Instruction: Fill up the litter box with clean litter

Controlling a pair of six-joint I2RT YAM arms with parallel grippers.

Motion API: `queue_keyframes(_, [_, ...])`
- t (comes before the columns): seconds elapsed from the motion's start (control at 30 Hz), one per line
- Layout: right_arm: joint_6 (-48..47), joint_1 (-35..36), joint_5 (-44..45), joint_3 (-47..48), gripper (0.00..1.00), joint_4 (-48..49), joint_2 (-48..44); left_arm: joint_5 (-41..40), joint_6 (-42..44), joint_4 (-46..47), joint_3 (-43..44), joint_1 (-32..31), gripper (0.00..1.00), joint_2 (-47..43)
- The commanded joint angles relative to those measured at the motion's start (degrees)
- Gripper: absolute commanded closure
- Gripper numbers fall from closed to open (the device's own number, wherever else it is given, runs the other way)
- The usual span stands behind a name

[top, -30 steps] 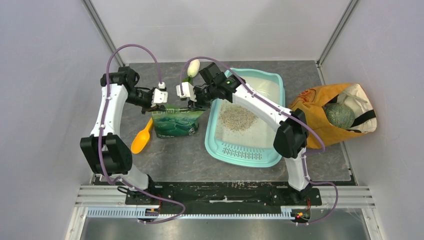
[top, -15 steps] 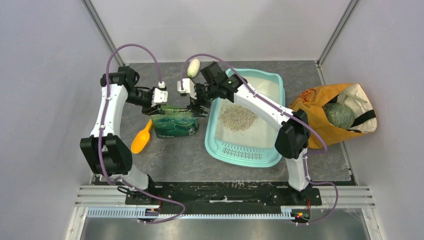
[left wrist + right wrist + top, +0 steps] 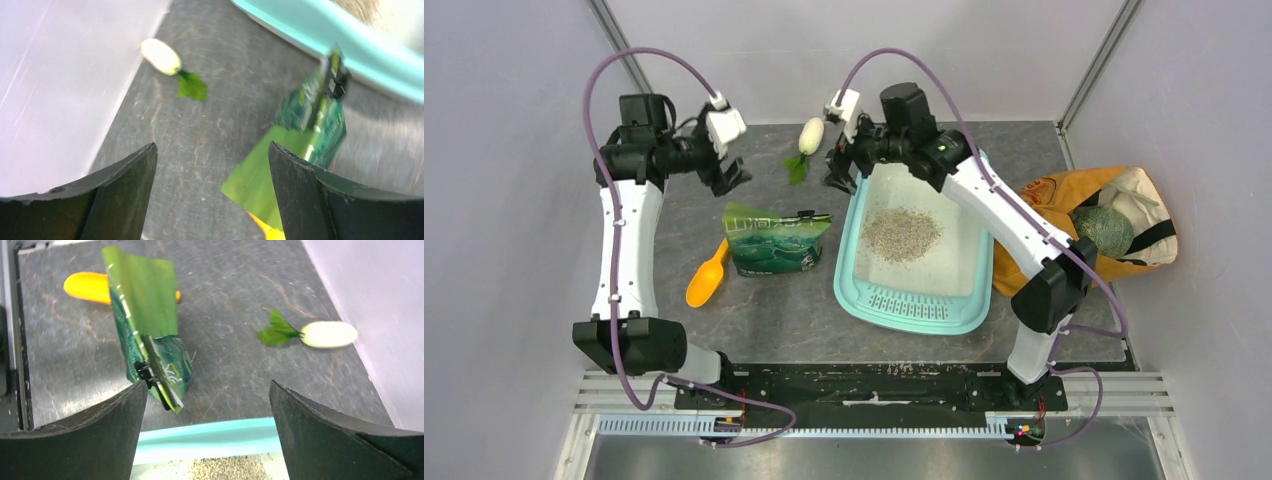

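Observation:
The teal litter box (image 3: 845, 268) lies at table centre with a pile of beige litter (image 3: 902, 233) in its white basin. Left of it the green pouch (image 3: 774, 240) rests free on the table. My left gripper (image 3: 729, 177) hangs open above and behind the pouch, holding nothing. My right gripper (image 3: 841, 171) is open too, over the box's far-left corner. In the left wrist view the left gripper (image 3: 211, 147) frames bare table, with the pouch (image 3: 310, 115) off to the right. The right gripper (image 3: 208, 385) looks down on the box rim (image 3: 210, 440), the litter (image 3: 235, 471) and the pouch (image 3: 150, 340).
An orange scoop (image 3: 707, 275) lies left of the pouch. A white radish with green leaves (image 3: 810, 136) sits near the back wall between the grippers. An orange cloth bag (image 3: 1084, 235) holding a green melon lies right of the box.
Both grippers have opened off the pouch's top edge and risen toward the back wall. The pouch now lies loose on the table.

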Motion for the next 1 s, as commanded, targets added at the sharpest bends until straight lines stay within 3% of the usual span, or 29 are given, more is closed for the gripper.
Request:
queue_keyframes(0.0, [13.03,-4.04,6.95,0.96,0.03,3.28,-5.41,-11.02,-39.10,17.51,9.13,-0.42,0.13,2.98])
queue_keyframes(0.17, [29.21,-15.17,10.13,-5.39,0.03,2.24,-11.72,-16.43,-49.95,8.80,24.57,-0.32,0.12,13.49])
queue_keyframes(0.27, [33.74,-23.11,10.70,-13.12,0.03,2.06,-16.22,-16.47,-55.70,9.02,24.32,-0.45,0.11,15.69])
queue_keyframes(0.4, [35.74,-31.41,11.81,-21.40,0.03,2.02,-21.20,-27.36,-62.61,9.83,22.40,-0.76,0.11,19.06])
queue_keyframes(0.47, [37.16,-33.42,14.55,-24.05,0.03,1.72,-22.60,-32.67,-62.19,8.69,21.35,-0.76,0.11,20.15])
queue_keyframes(0.67, [35.31,-34.72,16.89,-28.74,0.03,3.13,-26.38,-36.09,-60.78,12.00,16.25,-0.83,0.10,18.33])
queue_keyframes(0.97, [32.63,-34.76,18.00,-26.86,0.03,3.46,-25.37,-40.62,-61.44,14.50,11.69,-0.84,0.09,15.76])
